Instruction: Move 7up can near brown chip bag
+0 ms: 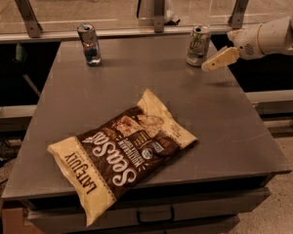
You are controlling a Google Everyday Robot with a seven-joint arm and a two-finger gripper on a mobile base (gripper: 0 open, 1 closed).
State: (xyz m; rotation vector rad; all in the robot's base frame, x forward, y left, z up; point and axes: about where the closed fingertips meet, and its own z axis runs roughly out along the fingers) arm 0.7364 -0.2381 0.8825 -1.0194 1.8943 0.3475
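Note:
The 7up can (198,45), pale silver with green markings, stands upright near the table's far right edge. The brown chip bag (122,152), dark brown with cream ends and white "Sea Salt" script, lies flat near the table's front left. My gripper (214,62) reaches in from the right on a white arm and hovers just right of the can, a little in front of it, close to it without holding it.
A slimmer blue-and-silver can (89,44) stands at the far left of the grey table (224,126). A glass barrier with metal brackets (158,6) runs along the table's back edge.

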